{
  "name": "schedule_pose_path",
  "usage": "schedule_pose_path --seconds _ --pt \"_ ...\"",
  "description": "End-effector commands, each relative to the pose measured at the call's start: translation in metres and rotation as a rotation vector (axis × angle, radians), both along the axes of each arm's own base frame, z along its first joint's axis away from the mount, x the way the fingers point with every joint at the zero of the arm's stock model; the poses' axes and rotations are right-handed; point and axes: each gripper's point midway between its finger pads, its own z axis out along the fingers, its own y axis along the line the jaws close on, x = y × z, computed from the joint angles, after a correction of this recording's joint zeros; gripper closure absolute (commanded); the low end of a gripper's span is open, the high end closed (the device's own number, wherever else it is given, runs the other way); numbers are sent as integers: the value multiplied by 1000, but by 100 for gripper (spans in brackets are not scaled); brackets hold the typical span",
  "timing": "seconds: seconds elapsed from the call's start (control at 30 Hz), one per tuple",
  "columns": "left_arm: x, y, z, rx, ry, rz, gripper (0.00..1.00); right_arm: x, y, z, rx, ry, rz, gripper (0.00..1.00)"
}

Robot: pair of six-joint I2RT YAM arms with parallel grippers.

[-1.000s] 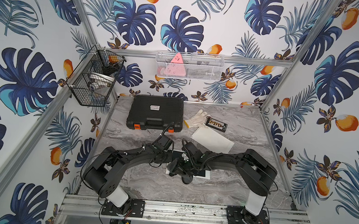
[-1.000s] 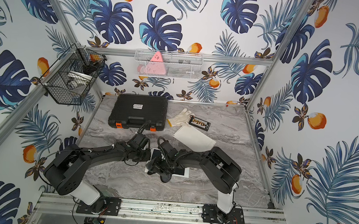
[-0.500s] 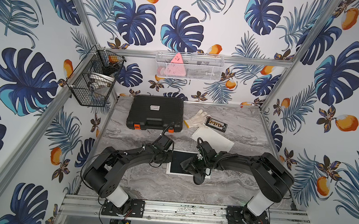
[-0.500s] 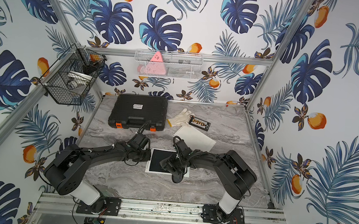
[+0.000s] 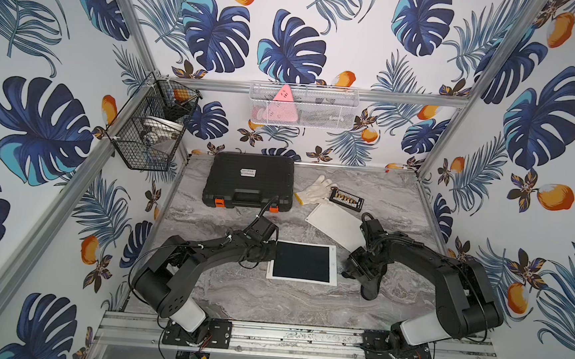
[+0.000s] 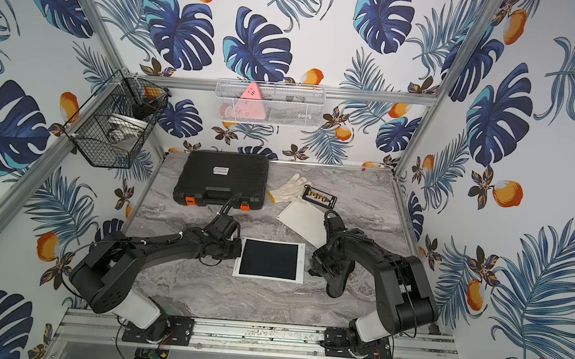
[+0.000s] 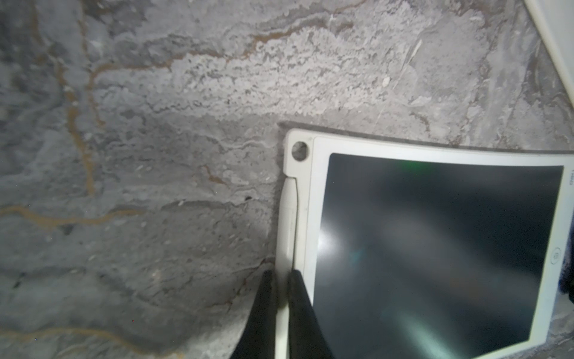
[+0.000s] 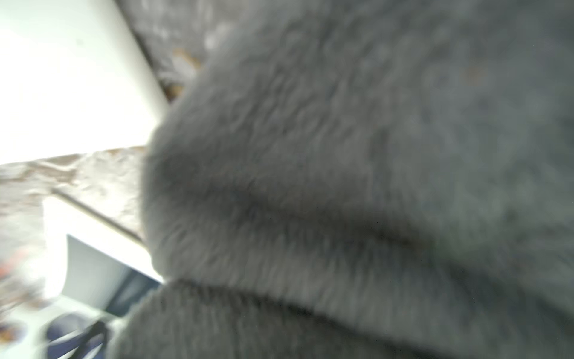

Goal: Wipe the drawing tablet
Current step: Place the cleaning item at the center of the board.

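Observation:
The drawing tablet (image 5: 303,262) (image 6: 270,259) lies flat on the marble table, a white frame around a dark, uncovered screen. My left gripper (image 5: 273,252) (image 7: 281,275) is at its left edge, shut on the white stylus (image 7: 287,217) slotted along that edge. Just off the tablet's right edge, my right gripper (image 5: 354,271) (image 6: 319,267) is shut on a dark grey cloth (image 5: 370,288) (image 6: 337,284) that droops onto the table. In the right wrist view the cloth (image 8: 341,171) fills most of the picture and hides the jaws; a tablet corner (image 8: 93,273) shows beside it.
Behind the right gripper lies a white sheet (image 5: 336,227). Further back are a black tool case (image 5: 249,181), a white glove (image 5: 313,191) and a small bit holder (image 5: 346,200). A black wire basket (image 5: 151,125) and a white one (image 5: 303,107) hang on the walls.
My right gripper has dragged the cloth rightward across the tablet and off its right edge, baring the whole screen. The left arm has stayed at the left edge.

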Motion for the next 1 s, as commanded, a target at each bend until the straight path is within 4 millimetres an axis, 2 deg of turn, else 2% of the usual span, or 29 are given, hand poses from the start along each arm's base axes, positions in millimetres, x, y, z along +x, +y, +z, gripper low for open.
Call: schedule_pose_path --seconds 0.0,0.07,0.17,0.27,0.3,0.4,0.47,0.53,0.6,0.67,0.73,0.83,0.97 --pt "-84 62 -38 279 364 61 90 -6 18 7 -46 1 169 100" --pt "-82 64 -35 294 363 75 90 -12 41 8 -37 -6 244 100" --pt "-78 66 -30 309 348 83 90 -16 42 5 -57 2 277 100" --pt "-75 66 -23 318 346 71 90 -13 6 6 -134 27 230 100" --pt "-73 65 -20 319 339 58 90 -8 -15 8 -151 24 174 100" --pt "-68 63 -13 321 324 14 87 -4 -56 11 -195 0 87 100" --pt "-64 60 -5 321 318 -20 83 -2 -63 10 -152 8 86 99" --pt "-56 55 7 308 284 -44 76 -2 -68 12 -156 38 118 91" --pt "-50 50 19 282 260 -53 69 2 -68 18 -151 11 130 76" --pt "-42 43 31 252 234 -63 56 9 -65 31 -138 -35 141 62" --pt "-33 38 43 225 207 -79 48 18 -60 49 -114 -91 154 51" --pt "-23 34 57 163 191 -79 41 29 -55 74 -95 -154 171 41" --pt "-16 32 66 53 192 -44 33 39 -50 102 -72 -209 200 36"
